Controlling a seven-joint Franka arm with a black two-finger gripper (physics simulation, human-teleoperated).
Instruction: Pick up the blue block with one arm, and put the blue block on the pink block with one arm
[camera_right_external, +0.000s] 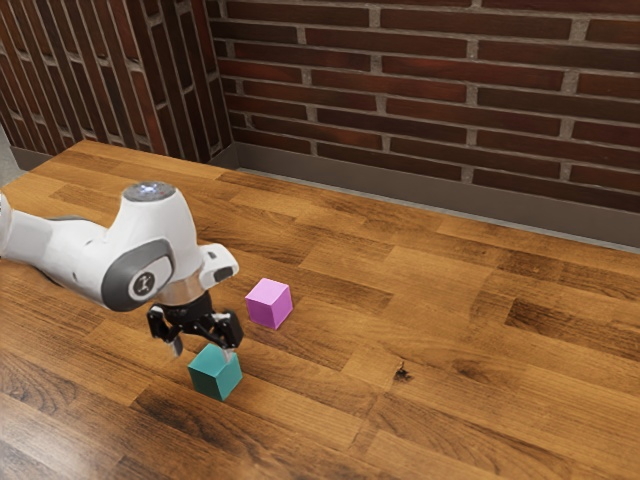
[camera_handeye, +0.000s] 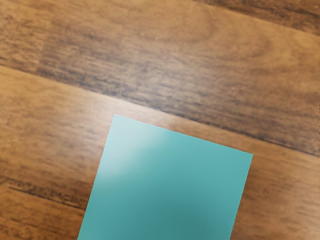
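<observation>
The blue block is a teal-blue cube lying on the wooden table, toward its front edge. My black gripper hangs directly over it, open, with the fingertips just above the cube's top face and nothing between them. In the wrist view the blue block lies close under my hand. The pink block stands on the table a short way beyond the blue one, toward the exterior view's right and the brick wall, apart from the gripper.
A brick wall runs along the table's far side. A small dark mark sits on the wood to the exterior view's right of the blocks. Bare wood surrounds both cubes.
</observation>
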